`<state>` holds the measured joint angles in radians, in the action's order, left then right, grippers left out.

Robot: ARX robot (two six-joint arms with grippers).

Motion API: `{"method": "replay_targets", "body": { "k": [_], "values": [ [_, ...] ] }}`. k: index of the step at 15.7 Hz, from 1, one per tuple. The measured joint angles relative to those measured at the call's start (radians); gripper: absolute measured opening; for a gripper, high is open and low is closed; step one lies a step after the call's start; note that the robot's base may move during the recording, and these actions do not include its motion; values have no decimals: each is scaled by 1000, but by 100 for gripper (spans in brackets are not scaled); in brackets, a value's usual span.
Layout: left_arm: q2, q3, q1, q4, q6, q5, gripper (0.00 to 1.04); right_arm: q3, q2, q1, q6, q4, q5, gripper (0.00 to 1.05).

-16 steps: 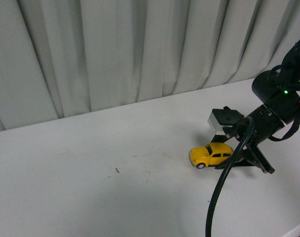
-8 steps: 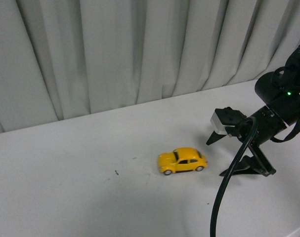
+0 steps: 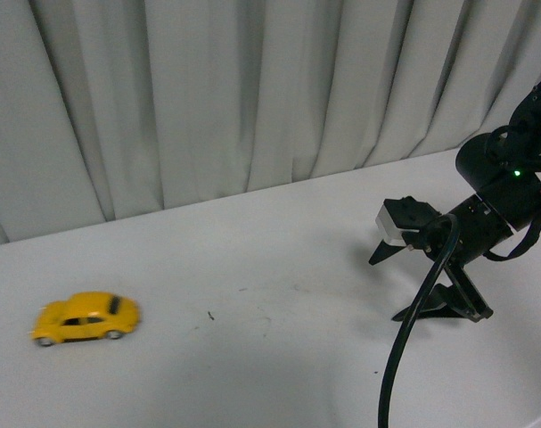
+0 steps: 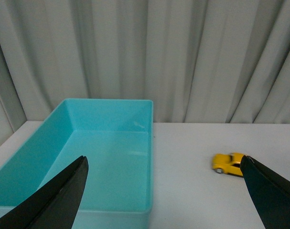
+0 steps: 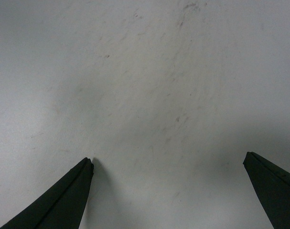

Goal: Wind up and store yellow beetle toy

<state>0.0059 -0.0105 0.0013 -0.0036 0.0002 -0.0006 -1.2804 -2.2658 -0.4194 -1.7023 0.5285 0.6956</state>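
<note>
The yellow beetle toy (image 3: 85,318) is blurred on the white table at the far left of the front view, far from my right gripper (image 3: 390,285), which is open and holds nothing. The right wrist view shows only bare table between the spread fingertips of the right gripper (image 5: 167,161). In the left wrist view the yellow beetle toy (image 4: 227,163) sits on the table beyond the open left gripper (image 4: 165,162), partly behind one fingertip. The left arm is out of the front view.
An empty turquoise bin (image 4: 63,186) stands on the table in the left wrist view, apart from the car. Grey curtains (image 3: 208,89) hang along the table's (image 3: 252,374) far edge. The right arm's black cable (image 3: 404,357) loops down at the front right.
The yellow car has rolled left across the table, from between my right gripper's fingers to the far left. The right gripper has stayed nearly in place, open.
</note>
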Motion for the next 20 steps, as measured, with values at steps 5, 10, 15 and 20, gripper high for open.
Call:
{"method": "replay_targets", "body": {
  "k": [5, 10, 15, 20],
  "values": [
    [0, 0, 0, 0, 0, 0, 98, -1, 57, 30, 68, 30, 90, 98],
    [0, 0, 0, 0, 0, 0, 98, 6, 154, 59, 140, 76, 192, 98],
    [0, 0, 0, 0, 0, 0, 98, 103, 257, 61, 176, 57, 238, 98],
    [0, 0, 0, 0, 0, 0, 98, 865, 687, 254, 1170, -1406, -464, 53]
  ]
}}
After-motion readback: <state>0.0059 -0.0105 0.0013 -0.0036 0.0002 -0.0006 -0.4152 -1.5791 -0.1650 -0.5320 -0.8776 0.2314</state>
